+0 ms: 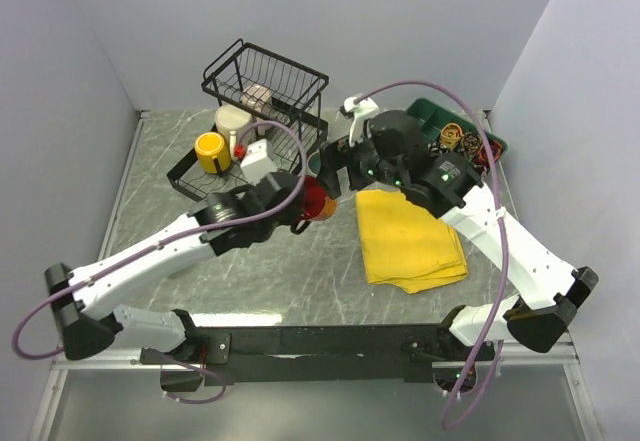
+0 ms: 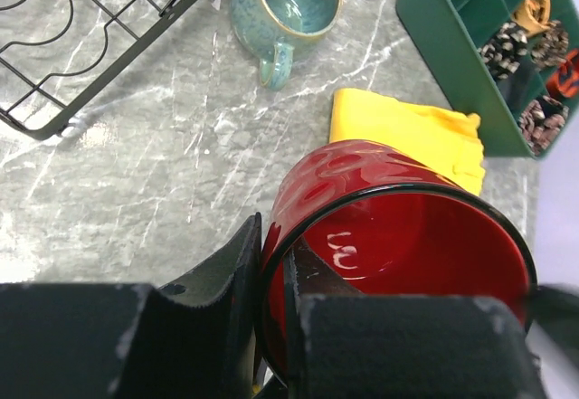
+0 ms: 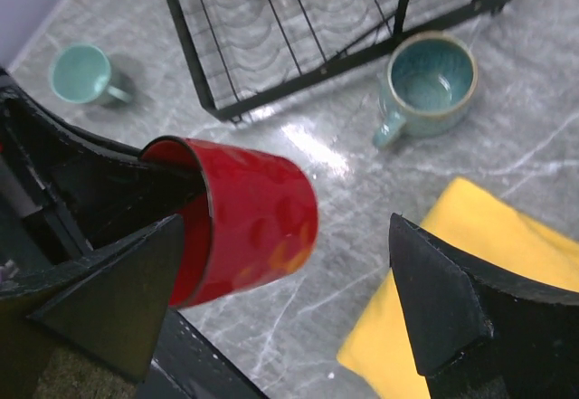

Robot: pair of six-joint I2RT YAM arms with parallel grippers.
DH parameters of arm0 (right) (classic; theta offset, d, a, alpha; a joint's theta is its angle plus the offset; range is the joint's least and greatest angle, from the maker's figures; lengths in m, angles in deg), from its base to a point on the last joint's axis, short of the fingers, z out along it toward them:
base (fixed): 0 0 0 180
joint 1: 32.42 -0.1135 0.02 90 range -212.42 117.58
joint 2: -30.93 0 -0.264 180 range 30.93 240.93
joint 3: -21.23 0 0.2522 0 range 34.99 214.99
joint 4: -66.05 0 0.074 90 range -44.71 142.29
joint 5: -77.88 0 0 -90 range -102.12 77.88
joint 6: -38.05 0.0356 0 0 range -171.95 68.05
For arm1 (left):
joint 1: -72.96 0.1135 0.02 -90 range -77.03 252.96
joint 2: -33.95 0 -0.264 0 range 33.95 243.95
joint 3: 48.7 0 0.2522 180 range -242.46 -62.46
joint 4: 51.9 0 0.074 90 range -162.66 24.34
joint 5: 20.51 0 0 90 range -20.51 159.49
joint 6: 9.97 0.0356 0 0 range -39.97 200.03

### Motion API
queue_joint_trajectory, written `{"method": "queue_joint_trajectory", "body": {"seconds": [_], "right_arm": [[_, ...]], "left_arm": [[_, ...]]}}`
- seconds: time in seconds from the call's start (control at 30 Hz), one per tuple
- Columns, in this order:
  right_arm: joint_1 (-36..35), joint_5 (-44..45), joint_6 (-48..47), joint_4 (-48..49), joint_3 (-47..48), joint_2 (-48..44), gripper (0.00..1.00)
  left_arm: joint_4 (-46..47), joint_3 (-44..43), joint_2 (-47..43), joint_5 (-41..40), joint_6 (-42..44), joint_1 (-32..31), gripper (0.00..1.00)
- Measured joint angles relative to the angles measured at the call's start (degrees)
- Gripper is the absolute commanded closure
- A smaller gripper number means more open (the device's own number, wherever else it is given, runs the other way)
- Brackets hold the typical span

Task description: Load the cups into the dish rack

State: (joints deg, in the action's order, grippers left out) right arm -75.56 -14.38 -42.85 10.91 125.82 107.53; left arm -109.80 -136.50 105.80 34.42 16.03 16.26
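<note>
Left wrist view: left jaws pinch the red mug [image 2: 362, 182] at its rim for handing to the right gripper; right jaws gape wide, empty.

We see a folded yellow cloth [image 1: 410, 236] lying flat on the grey marbled table [image 1: 290, 271], right of centre. Beyond it, at the far right, sits a green compartmented tray [image 1: 430, 113], its sections holding small mixed items [image 1: 455, 139] that we cannot identify.

Bright, even light; glare patch on the table [image 3: 312, 141].
</note>
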Motion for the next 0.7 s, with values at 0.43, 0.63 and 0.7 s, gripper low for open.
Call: {"method": "queue_joint_trajectory", "body": {"seconds": [0.43,0.63,0.7], "right_arm": [[-4.6,8.6,0.2,0.0,-10.3,0.2,0.18],[-6.1,11.8,-0.2,0.4,-10.5,2.5,0.28],[-6.1,12.4,-0.2,0.4,-10.4,3.5,0.32]], "left_arm": [[-4.0,-3.2,7.9,-6.5,-5.4,-3.8,0.99],[-4.4,-3.2,9.9,-6.5,-7.3,-3.8,0.99],[-4.4,-3.2,9.9,-6.6,-7.9,-3.9,0.99]]}}
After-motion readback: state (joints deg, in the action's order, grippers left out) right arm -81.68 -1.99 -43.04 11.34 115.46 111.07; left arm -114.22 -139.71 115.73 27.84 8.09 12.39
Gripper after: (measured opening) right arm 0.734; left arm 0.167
